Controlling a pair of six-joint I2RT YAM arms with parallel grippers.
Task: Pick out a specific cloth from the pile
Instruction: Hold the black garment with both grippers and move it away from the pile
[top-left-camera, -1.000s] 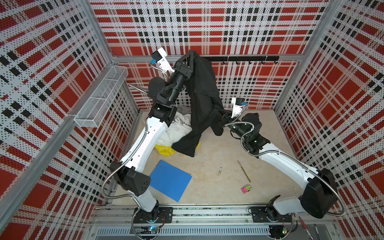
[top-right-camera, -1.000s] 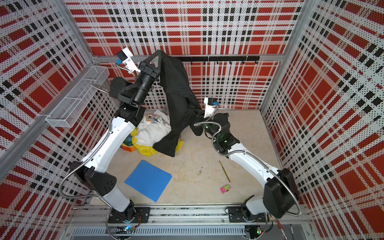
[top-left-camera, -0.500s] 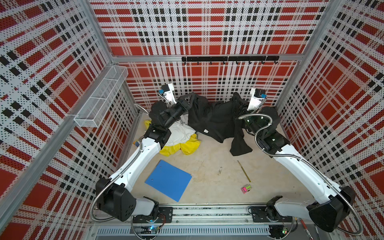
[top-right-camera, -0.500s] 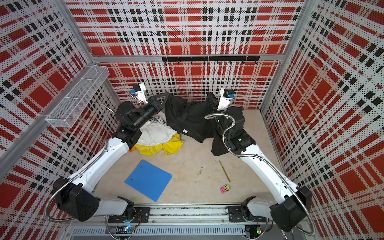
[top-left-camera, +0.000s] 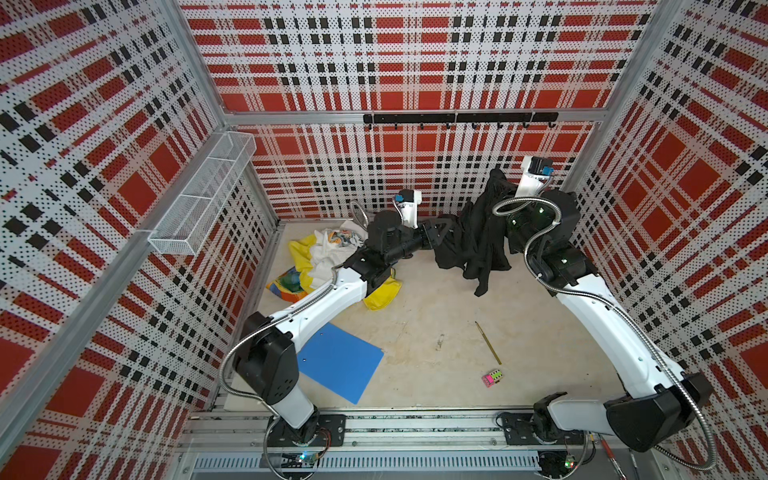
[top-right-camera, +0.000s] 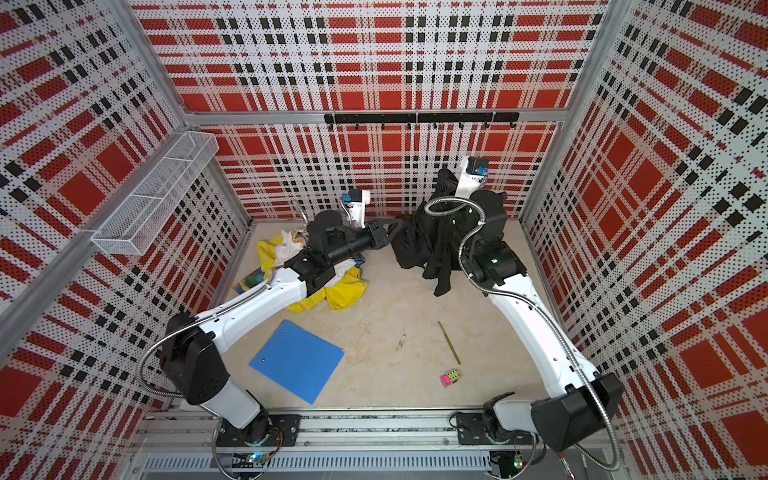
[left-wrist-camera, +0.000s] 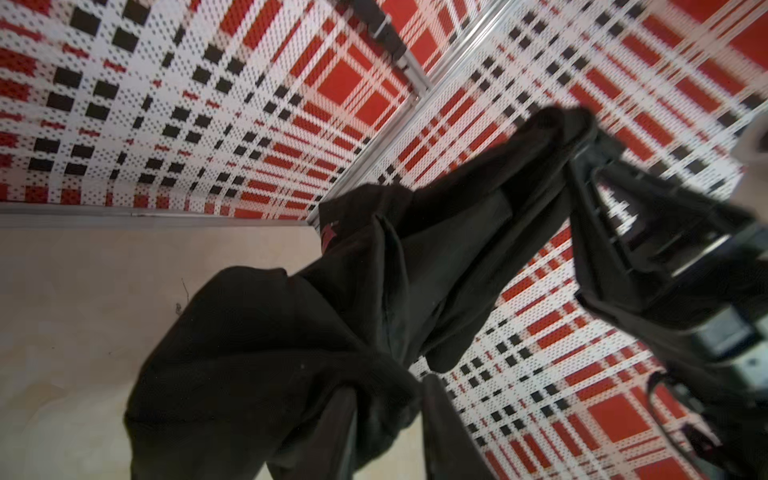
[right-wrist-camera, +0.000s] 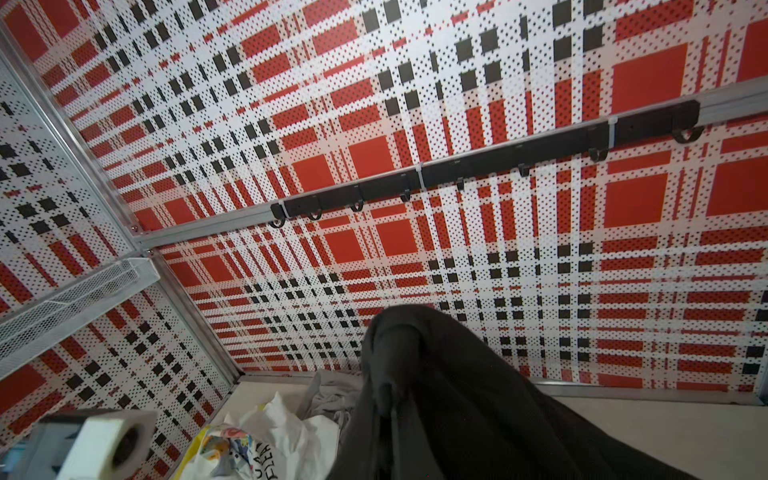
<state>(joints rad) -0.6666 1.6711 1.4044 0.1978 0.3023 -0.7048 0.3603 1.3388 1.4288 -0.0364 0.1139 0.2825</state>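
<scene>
The black cloth (top-left-camera: 473, 245) (top-right-camera: 424, 245) hangs in folds at the back right, its lower end on the table. My right gripper (top-left-camera: 498, 178) (top-right-camera: 444, 176) holds its top up, shut on it; in the right wrist view the cloth (right-wrist-camera: 457, 415) covers the fingers. My left gripper (top-left-camera: 442, 228) (top-right-camera: 390, 230) is at the cloth's left side. In the left wrist view its jaws (left-wrist-camera: 390, 386) stand apart, with a loose fold of cloth (left-wrist-camera: 291, 332) between them and floor showing in the gap. A small reddish tag (left-wrist-camera: 330, 232) shows. The pile (top-left-camera: 328, 257) (top-right-camera: 345, 291) (right-wrist-camera: 266, 440) lies at the back left.
A blue folder (top-left-camera: 340, 361) (top-right-camera: 297, 359) lies front left under the left arm. A thin stick (top-left-camera: 488, 343) and a small pink and green block (top-left-camera: 492, 377) lie front right. A wire basket (top-left-camera: 203, 199) hangs on the left wall, a hook rail (top-left-camera: 457, 119) on the back wall.
The left arm came down from high up and both arms carried the cloth to the back right. The right gripper moved right and back. The left jaws have parted.
</scene>
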